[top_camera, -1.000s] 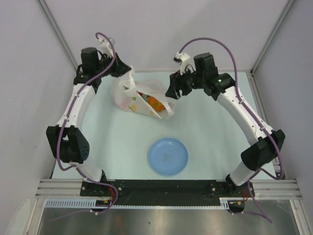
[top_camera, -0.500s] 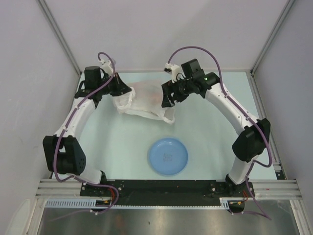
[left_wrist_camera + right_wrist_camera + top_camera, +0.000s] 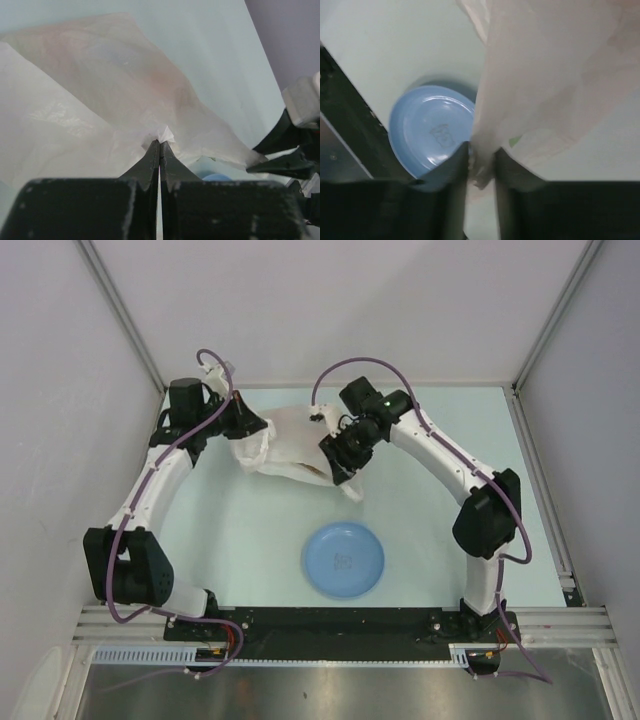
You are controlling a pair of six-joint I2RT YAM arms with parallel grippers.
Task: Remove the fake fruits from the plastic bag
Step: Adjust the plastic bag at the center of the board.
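Observation:
The plastic bag (image 3: 288, 443) lies stretched between both grippers at the back of the table, thin and whitish. My left gripper (image 3: 248, 427) is shut on its left end; in the left wrist view the fingertips (image 3: 159, 142) pinch a bunched bit of film. At the bag's right edge my right gripper (image 3: 337, 462) holds a fold of the bag (image 3: 550, 75) between narrow-set jaws (image 3: 481, 150). The fake fruits are hidden inside; only a faint orange tint (image 3: 152, 75) shows through the film.
A round light-blue plate (image 3: 343, 559) lies in front of the bag, toward the near edge, and shows under the right gripper as the plate (image 3: 430, 125). Grey walls enclose the table on the left, back and right.
The right arm came down at the bag and its jaws closed on the right edge. The bag went from upright, with orange fruit showing, to flattened and stretched. The left gripper kept its hold.

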